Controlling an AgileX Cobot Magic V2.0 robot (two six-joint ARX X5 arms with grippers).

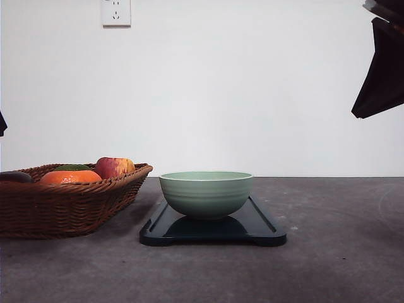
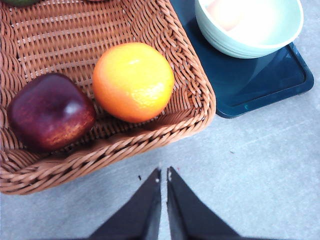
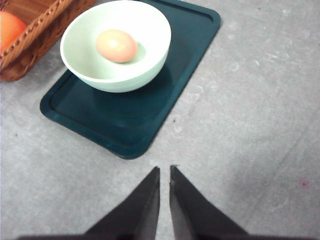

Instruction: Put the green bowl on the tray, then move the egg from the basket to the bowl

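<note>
Nearest, both tools hang over bare counter (image 3: pixel 260 115): left tool (image 2: pixel 164 175) and right tool (image 3: pixel 164 171) w/ tips nearly touching, nothing held. Next out, tray (image 3: pixel 150 120) w/ green bowl (image 3: pixel 117 75) seated on it, egg (image 3: pixel 116 45) lying inside. Just beside the tray, basket (image 2: pixel 195 110) holds an orange (image 2: pixel 132 81) and a dark red fruit (image 2: pixel 50 112). Judging by this, both steps look done; nothing left.

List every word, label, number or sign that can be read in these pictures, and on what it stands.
None: the bowl, tray, basket, fruit and egg bear no text.
The wall socket shows no readable marking.
</note>
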